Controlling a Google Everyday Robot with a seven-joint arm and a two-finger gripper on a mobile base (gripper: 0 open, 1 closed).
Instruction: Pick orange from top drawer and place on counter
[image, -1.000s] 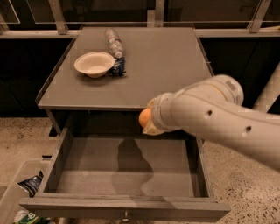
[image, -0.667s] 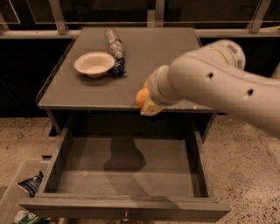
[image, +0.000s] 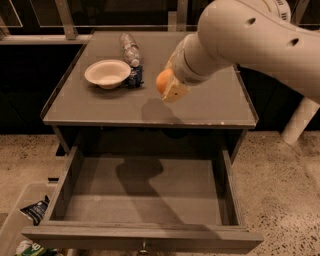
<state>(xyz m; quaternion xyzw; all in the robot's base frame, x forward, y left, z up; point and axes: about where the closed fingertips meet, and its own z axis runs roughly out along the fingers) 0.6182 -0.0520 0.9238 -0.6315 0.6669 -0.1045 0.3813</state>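
Note:
My gripper (image: 169, 86) is shut on the orange (image: 163, 81) and holds it in the air above the middle of the counter (image: 210, 107), casting a shadow on the grey top. The pale yellowish fingers (image: 175, 91) wrap the fruit, so only its left side shows. The top drawer (image: 145, 190) is pulled fully open below the counter's front edge, with nothing visible inside. Its small knob (image: 144, 246) shows on the front panel.
A white bowl (image: 107, 73) sits at the counter's left, with a clear plastic bottle (image: 130, 51) lying behind it and a small dark blue item (image: 134, 77) beside it. A bin with crumpled wrappers (image: 31, 220) stands on the speckled floor at lower left.
The arm has risen and moved back from over the drawer, carrying the orange from the drawer's rear edge to above the counter top.

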